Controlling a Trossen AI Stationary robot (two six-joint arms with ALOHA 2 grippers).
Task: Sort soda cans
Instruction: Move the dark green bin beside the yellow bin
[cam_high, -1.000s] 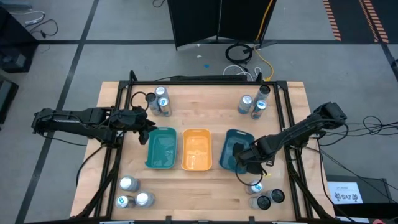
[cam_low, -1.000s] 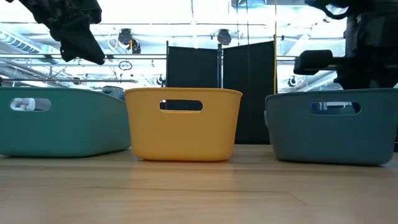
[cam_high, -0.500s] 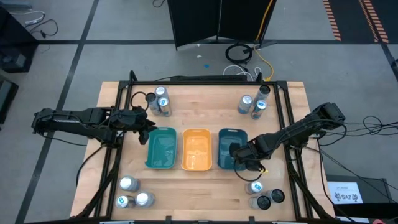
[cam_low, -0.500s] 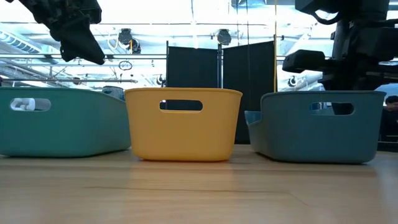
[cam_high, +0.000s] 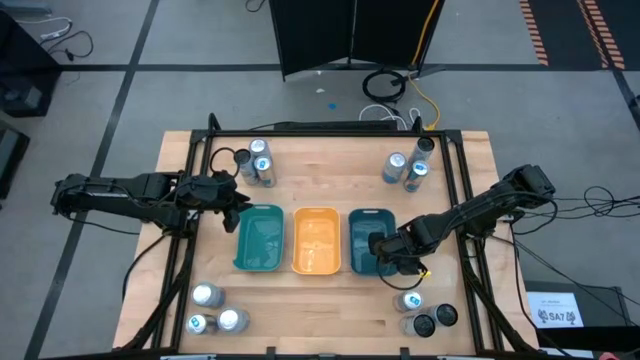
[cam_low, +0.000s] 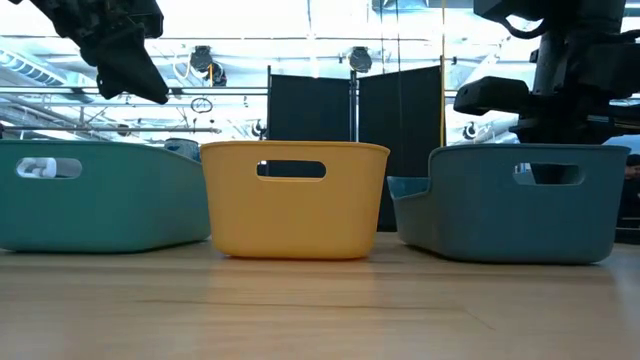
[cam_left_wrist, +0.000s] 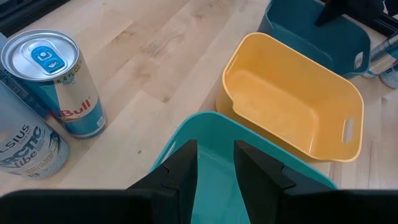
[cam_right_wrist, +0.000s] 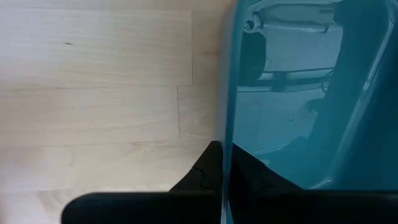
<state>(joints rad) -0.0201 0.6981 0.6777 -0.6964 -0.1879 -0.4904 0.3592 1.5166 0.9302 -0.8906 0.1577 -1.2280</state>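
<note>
The soda cans stand in four groups at the table's corners: far left (cam_high: 255, 160), far right (cam_high: 408, 165), near left (cam_high: 212, 310) and near right (cam_high: 422, 316). Teal (cam_high: 260, 238), orange (cam_high: 316, 240) and blue (cam_high: 365, 228) trays sit side by side mid-table. My right gripper (cam_high: 390, 255) is shut on the blue tray's right side. My left gripper (cam_high: 238, 208) hangs open above the teal tray's far left corner (cam_left_wrist: 205, 124), touching nothing. Three cans (cam_left_wrist: 56, 81) stand just beyond it. My right gripper pinches the blue tray's right-hand wall (cam_right_wrist: 227, 93), toward its near end. One finger (cam_right_wrist: 205, 171) is outside the wall and the other finger (cam_right_wrist: 267, 177) is inside the tray. The fingers come from above, slanting in from the table's right. The tray's bottom rests on the table.
A black frame rail runs along each side of the table (cam_high: 190, 250). Bare wood lies between the trays and the can groups. A dark screen stands behind the table's far edge (cam_low: 355, 130).
My right gripper has drawn the blue tray along the table toward the left, closing the gap to the orange tray. The tray has also turned, from skewed to roughly parallel with the other two. The left arm has kept still.
</note>
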